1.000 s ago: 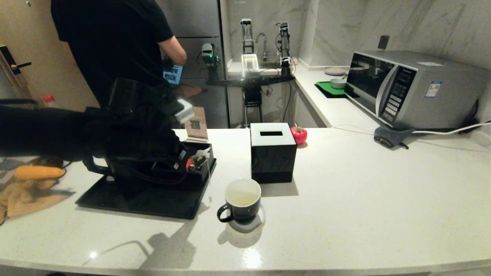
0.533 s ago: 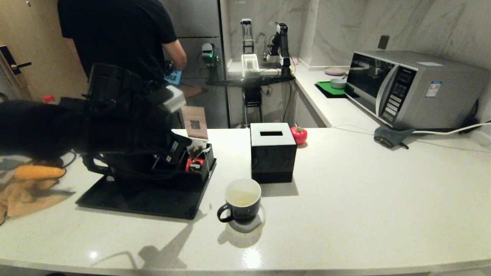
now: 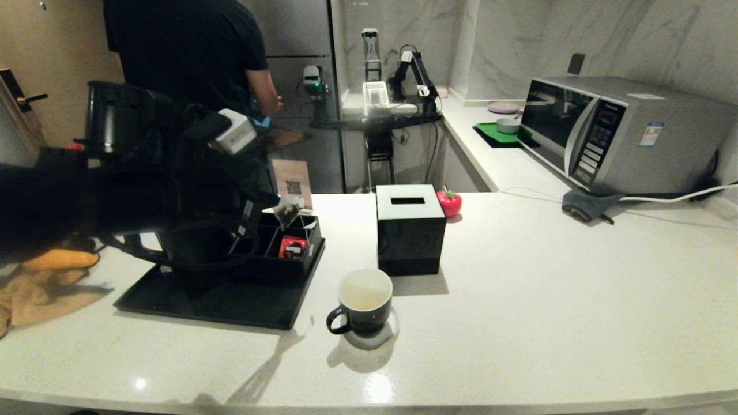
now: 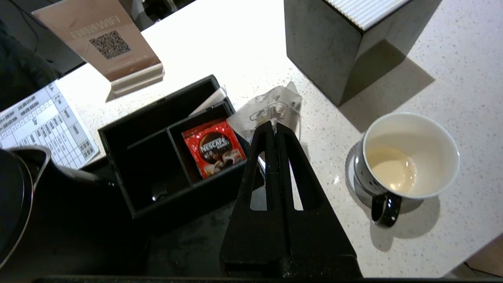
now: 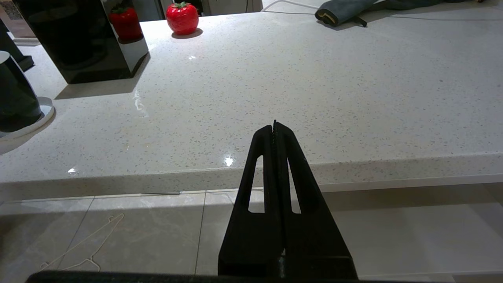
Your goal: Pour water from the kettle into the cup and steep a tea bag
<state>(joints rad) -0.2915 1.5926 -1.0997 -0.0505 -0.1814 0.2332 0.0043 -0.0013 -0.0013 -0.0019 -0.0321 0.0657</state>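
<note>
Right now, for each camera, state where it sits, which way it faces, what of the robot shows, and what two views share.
Head view: high on the robot, facing forward and down over the counter; left arm at left.
Left wrist view: behind the left gripper, looking down at the tea bag it pinches, beside the compartment box.
Right wrist view: behind the shut right gripper, above the counter edge, facing across it.
All three show the cup and tissue box.

The left arm was bulky and black, with looping cables and a white module; both hands had black slotted fingers.
</note>
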